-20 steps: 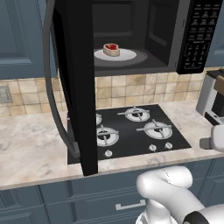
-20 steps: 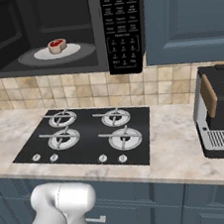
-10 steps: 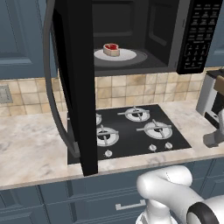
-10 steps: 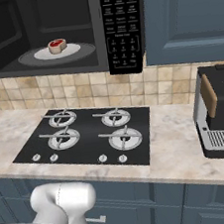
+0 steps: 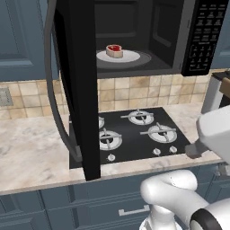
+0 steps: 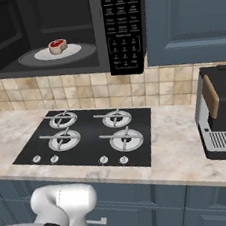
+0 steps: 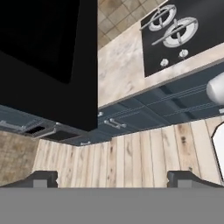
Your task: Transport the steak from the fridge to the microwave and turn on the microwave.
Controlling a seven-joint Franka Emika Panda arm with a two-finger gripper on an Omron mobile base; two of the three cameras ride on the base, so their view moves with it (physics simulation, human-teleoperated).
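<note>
steak [image 5: 114, 50] in microwave [image 6: 124, 28] (door open), above stovetop [image 6: 88, 137]

A red steak [image 5: 114, 50] on a white plate [image 5: 130, 57] inside the black microwave [image 6: 64, 30], above a black stovetop [image 6: 88, 138], tan tiles [image 6: 172, 84], beige marbled counter [image 5: 31, 152] and blue-grey cabinets [image 6: 188, 19].

No readable text anywhere. Small white labels on the microwave [image 6: 64, 30] keypad [image 6: 122, 30], too tiny and blurred to make out in either base view. No brand names, numbers or signs legible on the stovetop [image 6: 88, 138] or the coffee machine [image 6: 223, 113].
</note>
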